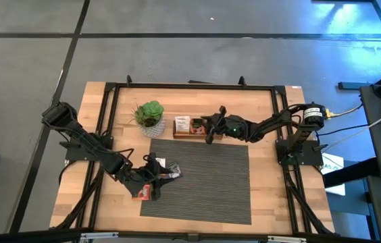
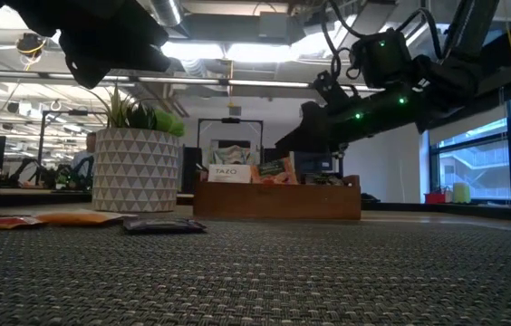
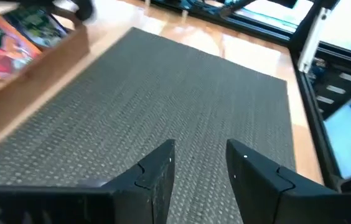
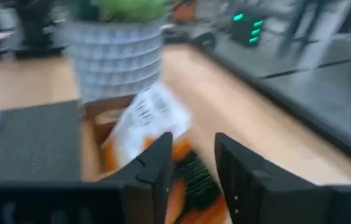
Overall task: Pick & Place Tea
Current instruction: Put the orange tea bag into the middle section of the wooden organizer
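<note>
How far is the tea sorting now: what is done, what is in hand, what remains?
Done: several sachets stand in the wooden tray. In hand: the right gripper hangs over the tray, fingers parted, nothing visibly held; the left gripper is open over the mat. Left: a few loose sachets at the mat's left edge.

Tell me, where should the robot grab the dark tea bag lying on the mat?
Probably from straight above. The dark tea bag lies flat on the mat, so nothing stands up to pinch sideways. Come down over two opposite edges and squeeze inward there.
</note>
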